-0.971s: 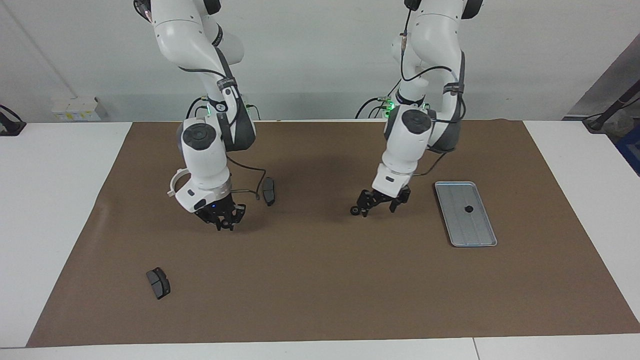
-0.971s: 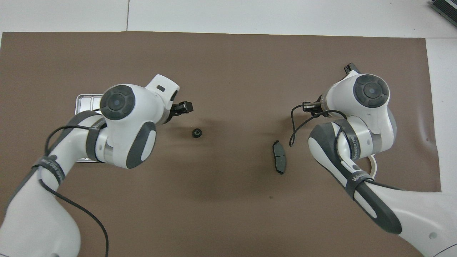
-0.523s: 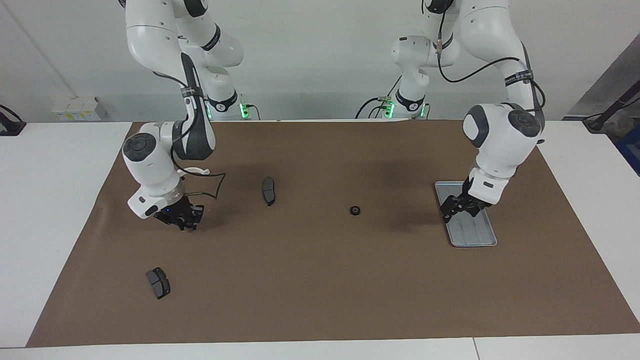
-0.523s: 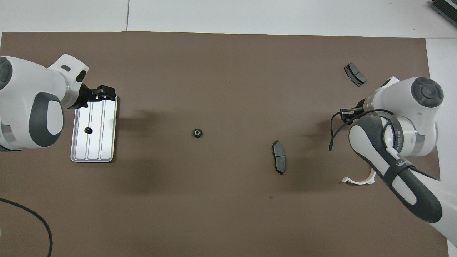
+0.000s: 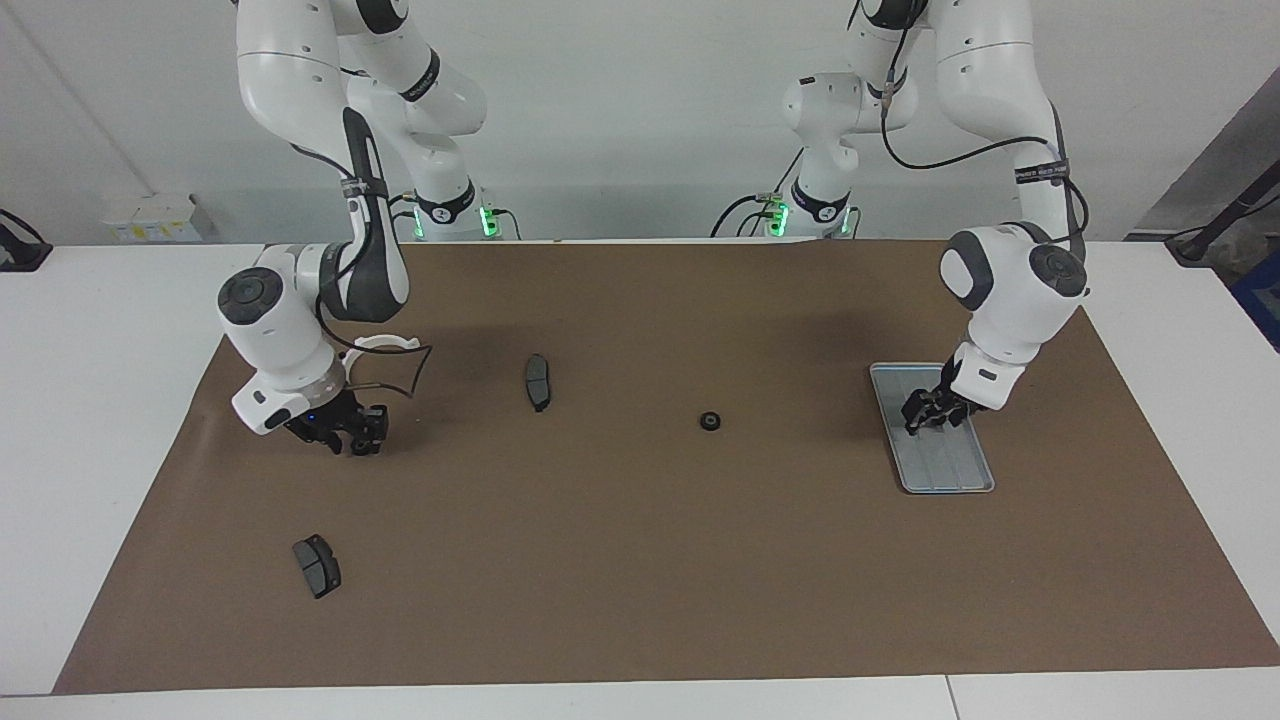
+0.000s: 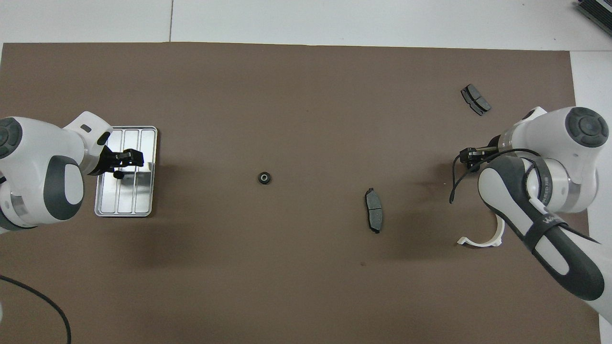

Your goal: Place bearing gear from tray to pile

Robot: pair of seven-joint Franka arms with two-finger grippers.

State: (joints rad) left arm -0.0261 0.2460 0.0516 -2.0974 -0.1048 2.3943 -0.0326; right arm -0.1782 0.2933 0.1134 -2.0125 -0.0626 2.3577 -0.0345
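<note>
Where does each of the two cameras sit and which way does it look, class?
Facing view: high across the table, looking at the robots; both whole arms show, the left gripper over the tray, the right gripper above the mat.
Overhead view: high above the robots' end, looking steeply down; only forearms and grippers show, entering low.
Shared: the tray, the bearing gear on the mat, two brake pads and the white bracket, turned half round.

1 bearing gear [image 6: 117,175] lies in the tray [image 6: 143,200]; another gear [image 5: 710,421] lies between tray and brake pad [image 5: 537,381].
</note>
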